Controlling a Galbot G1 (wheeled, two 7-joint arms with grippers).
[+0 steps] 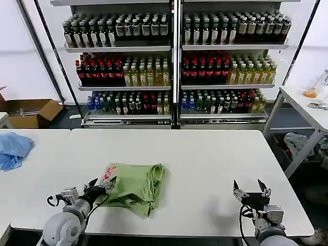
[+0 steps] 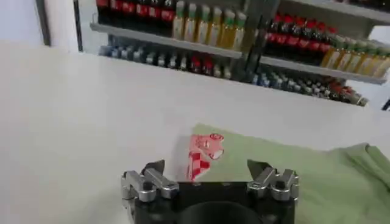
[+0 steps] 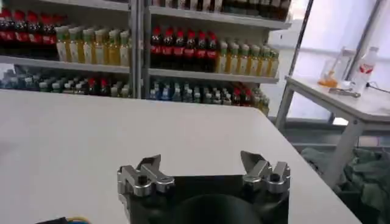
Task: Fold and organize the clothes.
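The light green polo shirt (image 1: 134,185) lies folded into a compact bundle on the white table (image 1: 205,159), its red-and-white graphic (image 1: 109,173) at the left corner. In the left wrist view the graphic (image 2: 202,156) sits on the green fabric (image 2: 317,176) just beyond the fingers. My left gripper (image 1: 102,183) stands open at the shirt's left edge, its jaws (image 2: 206,168) spread with nothing between them. My right gripper (image 1: 250,187) hovers open over bare table near the front right, well clear of the shirt; it (image 3: 200,161) holds nothing.
A light blue cloth (image 1: 13,149) lies on the adjoining table at the left. Shelves of bottles (image 1: 174,66) stand behind the table. A second white table (image 1: 305,105) stands at the right, with garments (image 1: 300,143) on the floor beneath it. A cardboard box (image 1: 31,111) sits at back left.
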